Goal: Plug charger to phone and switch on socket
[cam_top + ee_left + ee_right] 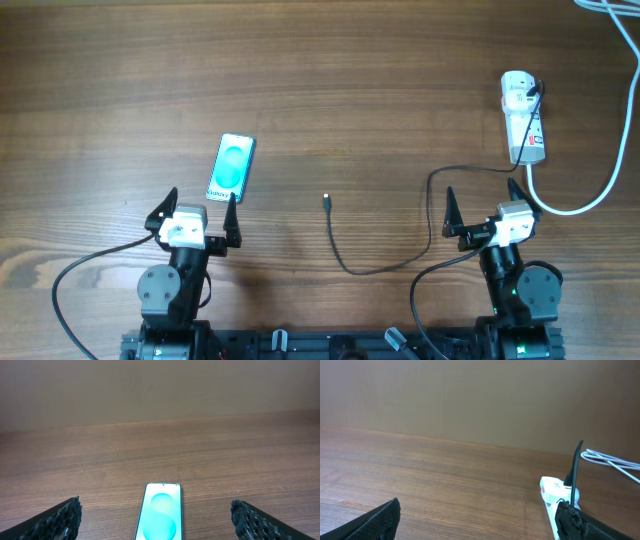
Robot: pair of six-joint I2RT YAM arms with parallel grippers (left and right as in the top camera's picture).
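The phone point(232, 167) lies flat on the wooden table, cyan screen up, just beyond my left gripper point(201, 196), which is open and holds nothing. In the left wrist view the phone point(161, 512) sits midway between the wide-apart fingers point(60, 520). The charger point(345, 262) is a thin black cable curling from the socket point(522, 118) across the table, and its free tip point(327, 201) rests near the centre. My right gripper point(480, 190) stands open and empty, below and left of the socket. In the right wrist view the socket point(555, 492) shows beside the right finger point(580, 522).
A thick white cord point(600, 200) loops from the socket to the table's right edge and top right corner; it also shows in the right wrist view point(615, 462). Thicker black robot cables point(70, 275) trail near both arm bases at the front edge.
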